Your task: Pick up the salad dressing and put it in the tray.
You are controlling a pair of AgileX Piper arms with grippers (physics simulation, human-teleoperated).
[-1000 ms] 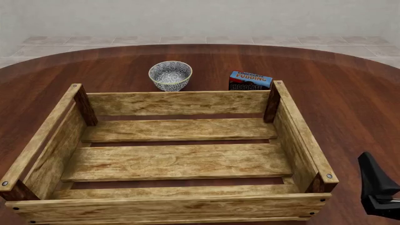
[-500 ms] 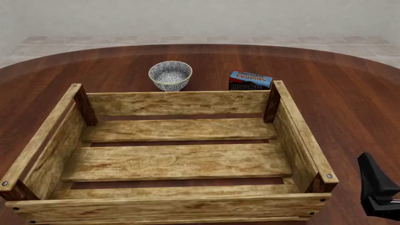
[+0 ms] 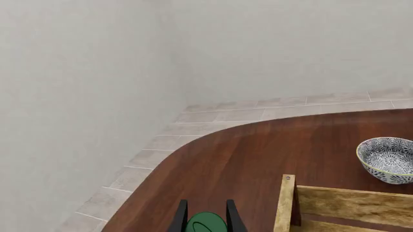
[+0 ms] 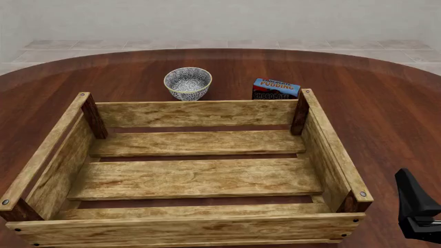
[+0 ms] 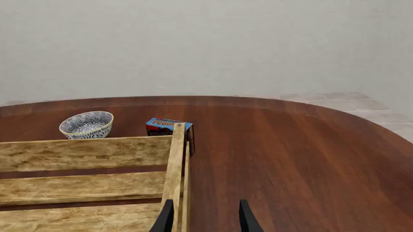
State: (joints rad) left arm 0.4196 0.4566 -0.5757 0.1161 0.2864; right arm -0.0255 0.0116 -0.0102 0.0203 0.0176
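Note:
The salad dressing shows only as its dark green cap, in the left wrist view, between the two dark fingers of my left gripper. The fingers touch the cap on both sides, to the left of the tray's left wall. The bottle and the left gripper are out of the front view. The tray, a large light-wood slatted crate, fills the middle of the table and holds nothing. My right gripper is open and empty, just right of the tray's right wall; its dark tip shows low at the right.
A small patterned white bowl and a blue-and-dark chocolate pudding box stand just behind the tray's far wall. The round dark-wood table ends at a tiled floor and pale walls.
The right arm's dark tip has sunk a little in the front view. The tray, bowl and box have not moved.

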